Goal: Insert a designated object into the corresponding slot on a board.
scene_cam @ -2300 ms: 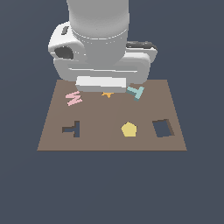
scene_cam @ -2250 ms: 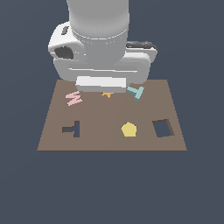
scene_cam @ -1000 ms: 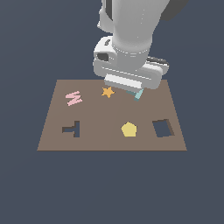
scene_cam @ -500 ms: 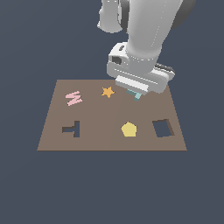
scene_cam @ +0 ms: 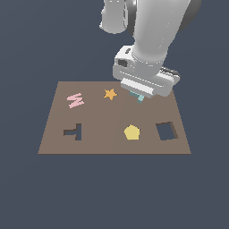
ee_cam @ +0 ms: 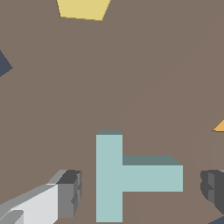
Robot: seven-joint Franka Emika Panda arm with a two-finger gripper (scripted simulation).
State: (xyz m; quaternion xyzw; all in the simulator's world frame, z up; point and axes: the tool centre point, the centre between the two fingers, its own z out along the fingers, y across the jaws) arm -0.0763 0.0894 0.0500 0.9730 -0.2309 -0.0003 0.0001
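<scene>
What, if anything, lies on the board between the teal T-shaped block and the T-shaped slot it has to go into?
The orange star lies on the board roughly between the teal block and the T-shaped slot. It is flat, so a lifted block would probably pass over it.

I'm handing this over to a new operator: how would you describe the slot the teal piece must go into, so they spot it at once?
Start at the brown board and go to its near edge, toward the exterior view's left. The slot is a dark cutout below the pink N piece. It is a sideways T, unlike the larger square cutout on the opposite side.
</scene>
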